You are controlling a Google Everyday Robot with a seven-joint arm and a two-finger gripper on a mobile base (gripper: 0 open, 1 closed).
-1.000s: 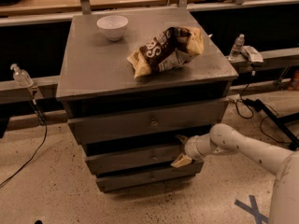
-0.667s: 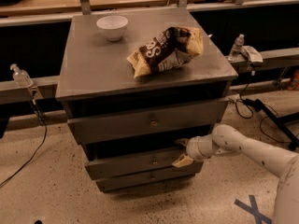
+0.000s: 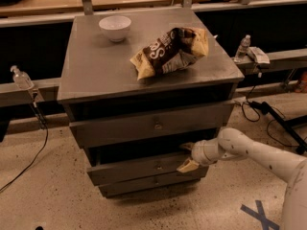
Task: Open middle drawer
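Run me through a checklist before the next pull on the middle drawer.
1. Gripper at the middle drawer: ok, it sits at the front's right end.
2. Fingers spread across the front's top edge: ok. Firm hold: cannot tell.
3. Pull point centred: not ok, the gripper is well to the right of the knob, so the drawer may skew.
4. Drawer fully out: not ok, only a dark gap shows above it.
5. Chip bag and white bowl on the cabinet top, back from its front edge: ok.
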